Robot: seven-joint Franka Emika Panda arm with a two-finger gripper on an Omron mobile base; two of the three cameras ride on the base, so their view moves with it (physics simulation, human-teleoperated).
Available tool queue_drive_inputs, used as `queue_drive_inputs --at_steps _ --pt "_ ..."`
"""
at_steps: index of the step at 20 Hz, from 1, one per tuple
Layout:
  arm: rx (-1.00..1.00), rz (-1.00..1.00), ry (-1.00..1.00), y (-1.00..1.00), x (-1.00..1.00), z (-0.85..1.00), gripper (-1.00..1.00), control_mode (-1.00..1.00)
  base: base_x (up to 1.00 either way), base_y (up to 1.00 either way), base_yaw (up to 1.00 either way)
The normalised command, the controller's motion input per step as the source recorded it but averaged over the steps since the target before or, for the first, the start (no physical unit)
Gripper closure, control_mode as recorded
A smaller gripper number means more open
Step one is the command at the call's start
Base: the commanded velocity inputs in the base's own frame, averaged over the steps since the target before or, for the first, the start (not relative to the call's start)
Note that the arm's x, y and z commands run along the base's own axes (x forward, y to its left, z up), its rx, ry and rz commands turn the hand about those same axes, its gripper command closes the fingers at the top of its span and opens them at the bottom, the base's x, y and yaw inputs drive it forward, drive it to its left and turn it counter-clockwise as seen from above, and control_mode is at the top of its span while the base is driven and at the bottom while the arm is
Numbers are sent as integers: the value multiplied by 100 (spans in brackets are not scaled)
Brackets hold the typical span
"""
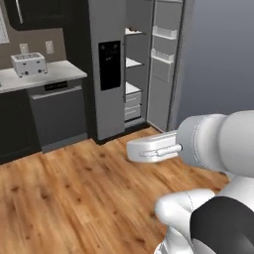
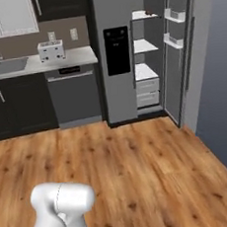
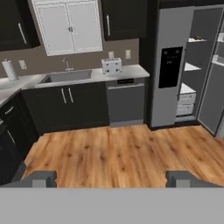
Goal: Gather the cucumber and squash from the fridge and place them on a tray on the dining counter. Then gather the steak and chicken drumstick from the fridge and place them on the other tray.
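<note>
- Nearest the lens in the hand view, the gripper point(image 3: 111, 178) shows as two dark finger tips at the bottom edge, far apart with nothing between them.
- Wood-plank floor point(image 3: 118, 153) fills the lower half of every view, bare between the robot and the cabinets.
- At the upper right of the hand view stands the fridge point(image 3: 170, 65): its right door point(image 3: 214, 103) is swung open, its left door with the black dispenser panel point(image 3: 170, 66) is closed.
- White shelves point(image 2: 143, 45) and two pale drawers point(image 2: 147, 92) show inside; something small and dark sits on the top shelf point(image 2: 147, 13) in the right base view, too small to name.
- Cucumber, squash, steak and drumstick cannot be made out from here, so the task's food is presumably inside the open compartment.
- My reading of the step: an approach to the fridge, well apart from it at present.
- To do it well, the base should square up to the open compartment, stay off the open door's edge, and stop close enough for the arm to reach shelf depth with the gripper wide.
- Left of the fridge: a dishwasher point(image 2: 74, 97) under a pale counter point(image 2: 65, 58) carrying a white toaster point(image 2: 51, 50), then a sink point(image 3: 65, 77), dark cabinets and a white panelled upper cabinet point(image 3: 68, 26).
</note>
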Motion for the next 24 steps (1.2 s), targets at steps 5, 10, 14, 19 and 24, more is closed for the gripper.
queue_drive_inputs --at_steps 5,10,14,19,24 --pt "0 0 0 0 0 0 -100 100 97 -69 40" --pt "0 0 0 0 0 0 -100 100 74 -71 52" --pt "0 0 0 0 0 0 -100 100 65 -97 17" --pt "0 0 0 0 0 0 -100 100 80 -97 -2" --pt "0 0 0 0 0 0 -100 100 85 -34 -18"
